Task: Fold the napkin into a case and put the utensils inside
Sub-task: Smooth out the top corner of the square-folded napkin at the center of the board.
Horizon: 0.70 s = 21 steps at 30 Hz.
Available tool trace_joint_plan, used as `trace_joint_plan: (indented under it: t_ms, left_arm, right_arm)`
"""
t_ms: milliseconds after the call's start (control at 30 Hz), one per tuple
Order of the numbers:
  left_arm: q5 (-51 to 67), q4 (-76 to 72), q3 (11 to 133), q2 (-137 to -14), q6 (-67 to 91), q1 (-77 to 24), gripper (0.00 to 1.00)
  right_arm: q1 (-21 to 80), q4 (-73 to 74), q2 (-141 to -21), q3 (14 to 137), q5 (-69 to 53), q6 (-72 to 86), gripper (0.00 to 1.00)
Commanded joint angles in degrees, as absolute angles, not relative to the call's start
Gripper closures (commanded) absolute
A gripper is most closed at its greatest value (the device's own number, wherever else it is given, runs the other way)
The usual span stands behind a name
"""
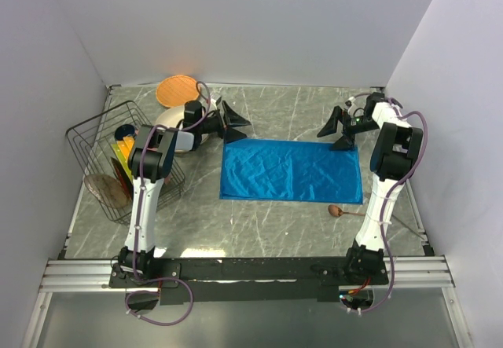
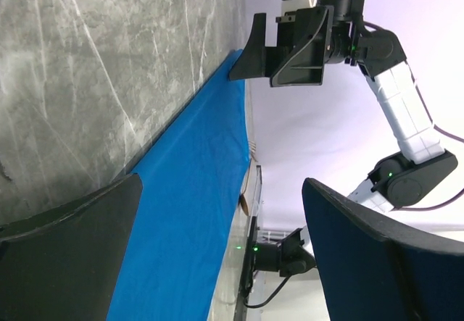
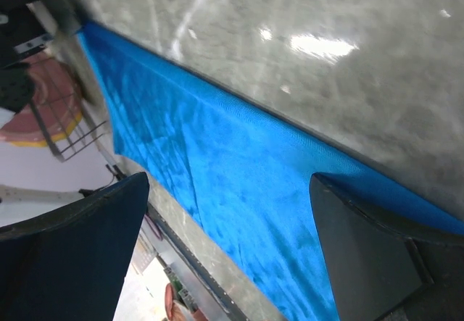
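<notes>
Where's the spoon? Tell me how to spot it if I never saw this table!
Find the big blue napkin spread in the middle of the grey table. Just past its near right corner lies the spoon. It is small, brown and wooden with a round bowl, unlike the flat colourful plates far off on the left.

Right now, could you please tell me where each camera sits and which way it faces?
Top external: above and behind the bases, looking down on the table; left arm and right arm show whole.
Left wrist: on the left arm, facing along the napkin's far edge; open left fingers frame the right arm beyond.
Right wrist: on the right arm, looking down across the napkin toward a pink plate; open right fingers show.
Shared: all three see the napkin; top and left wrist both show the right arm.
</notes>
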State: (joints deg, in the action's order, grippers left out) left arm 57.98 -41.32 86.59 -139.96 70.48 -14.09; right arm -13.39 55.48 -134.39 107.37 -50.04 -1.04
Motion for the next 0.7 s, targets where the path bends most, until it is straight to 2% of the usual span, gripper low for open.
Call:
trace_joint_plan:
  t_ms: [0, 233, 300, 333, 400, 433, 467, 567, 633, 667]
  left_arm:
    - [58.8, -43.15, 87.02, -135.35, 68.02, -15.46, 0.01]
    - [57.92, -44.39, 84.47, -135.27, 69.26, -16.61, 0.01]
    - [57.57, -45.08, 84.11, -135.18, 69.34, -16.79, 0.01]
    - [57.22, -45.0, 83.76, -135.09, 69.43, -16.87, 0.01]
    - [56.6, -44.83, 83.24, -134.91, 69.61, -16.96, 0.01]
    - [56.17, -44.74, 82.62, -134.65, 69.44, -16.96, 0.01]
    - [55.9, -44.21, 82.27, -134.47, 69.17, -16.96, 0.01]
    - [54.5, -40.18, 81.22, -133.6, 65.57, -16.88, 0.01]
    - [53.79, -40.6, 79.47, -133.07, 65.74, -16.7, 0.01]
    - [53.35, -41.21, 78.84, -132.89, 65.92, -16.79, 0.01]
  right_arm:
    - [-12.75, 49.5, -129.13, 108.37, -63.24, -0.1, 0.0]
    - [-7.56, 31.4, -127.09, 106.62, -72.32, 22.0, 0.0]
    - [-6.42, 18.42, -126.83, 102.16, -73.82, 29.93, 0.0]
    - [-5.2, 12.63, -126.65, 100.21, -74.09, 39.45, 0.0]
    - [-3.61, -9.05, -126.82, 94.08, -74.79, 51.09, 0.0]
    - [-2.04, -16.88, -127.35, 92.48, -75.06, 63.77, 0.0]
    - [-1.24, -32.89, -129.18, 91.24, -75.41, 70.51, 0.0]
    - [2.17, -60.0, -135.23, 90.52, -74.89, 93.82, 0.0]
    - [3.6, -66.51, -137.72, 93.16, -74.71, 100.35, 0.0]
    - [4.91, -62.18, -137.99, 93.51, -74.71, 97.85, 0.0]
